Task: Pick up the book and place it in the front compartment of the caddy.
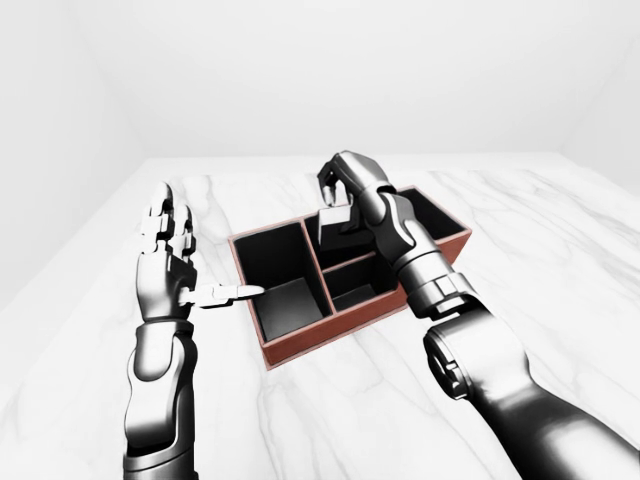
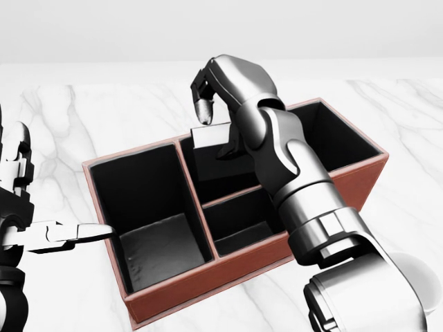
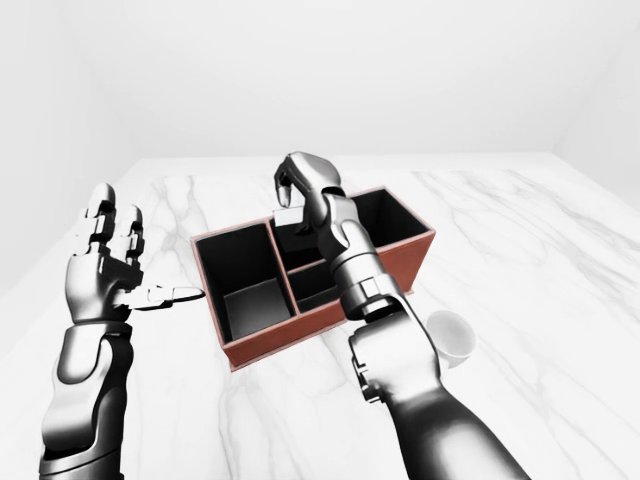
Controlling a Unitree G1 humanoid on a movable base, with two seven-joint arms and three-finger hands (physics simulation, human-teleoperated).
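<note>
— Book (image 2: 211, 136) stands upright in the caddy (image 2: 360, 181)'s upper middle compartment; the right hand (image 2: 225, 86) curls over its top edge, grip unclear.

— Keep it vertical, then. Left hand (image 1: 168, 245) — fingers spread, holding nothing — waits beside the caddy.

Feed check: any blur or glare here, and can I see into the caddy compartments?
Head view: sharp, no blur; caddy interiors render near-black, only the left compartment floor catching a faint sheen; right hand shows bright highlights and hides part of the book. Left-eye view: even, soft light, faint shadows on the marble table. Right-eye view: white cup nearly blends into the table.
</note>
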